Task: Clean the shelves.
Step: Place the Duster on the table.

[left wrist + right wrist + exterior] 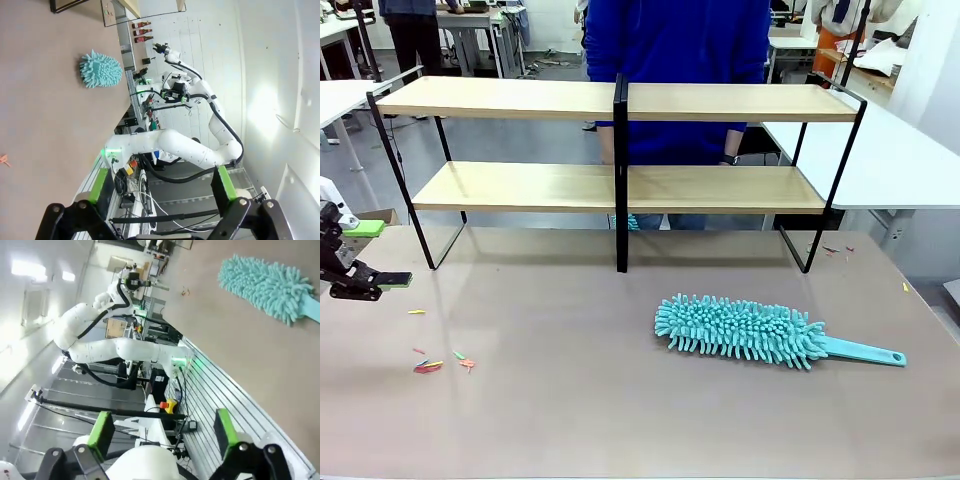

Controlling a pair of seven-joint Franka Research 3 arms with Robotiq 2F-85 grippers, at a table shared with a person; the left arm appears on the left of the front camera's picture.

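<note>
Two light-wood shelves (620,100) stand across the far half of the tabletop (570,400), a teal duster (740,330) lying flat in front of them. Both grippers are spread and hold nothing: the left gripper (375,255) hangs at the table's left edge, the right gripper (162,435) points off the table's near side.

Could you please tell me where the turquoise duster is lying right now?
In the front view the duster lies flat on the tabletop, right of centre, in front of the shelves and apart from them, its handle pointing to the right edge.
</note>
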